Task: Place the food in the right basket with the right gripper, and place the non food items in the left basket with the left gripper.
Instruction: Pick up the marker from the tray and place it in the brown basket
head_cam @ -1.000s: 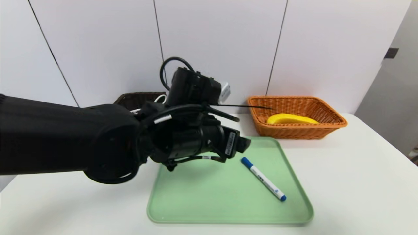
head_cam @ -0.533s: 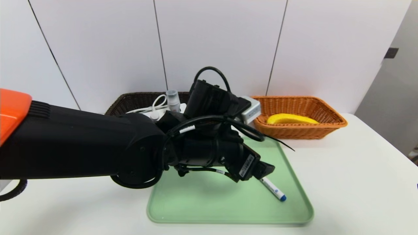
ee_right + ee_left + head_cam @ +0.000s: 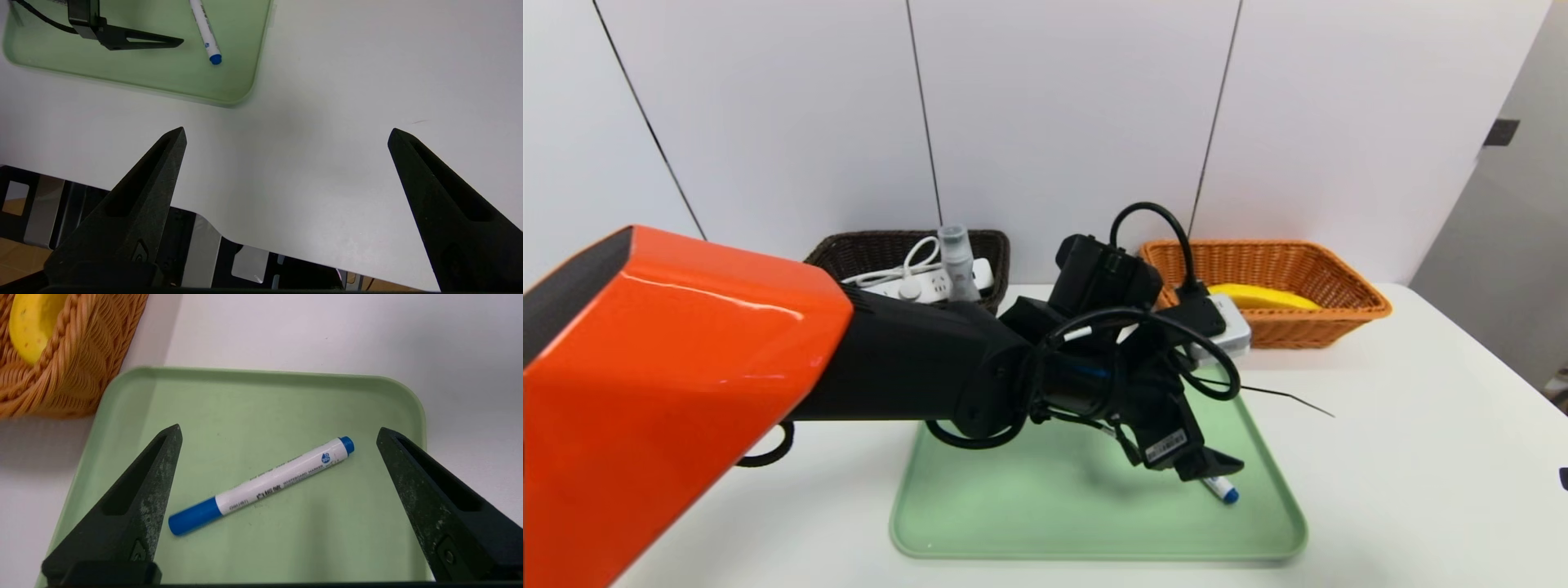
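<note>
Head view's got the dark basket (image 3: 1001, 282) on the left holding the power strip (image 3: 935, 286) and bottle (image 3: 958, 261), which neither wrist cam shows. Left gripper's (image 3: 279, 433) wide open above the marker (image 3: 261, 486), mostly hidden up top but full-length on its wrist cam. Banana's (image 3: 1262, 297) in the orange basket (image 3: 1290, 331); right gripper's (image 3: 287, 134) spread wide over bare table (image 3: 327, 163).

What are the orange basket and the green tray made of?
The orange rectangular basket looks like wicker, slightly shiny, because woven strands show; it could be plastic imitation. The flat green tray looks like smooth, satiny plastic: one even colour, rounded corners.
</note>
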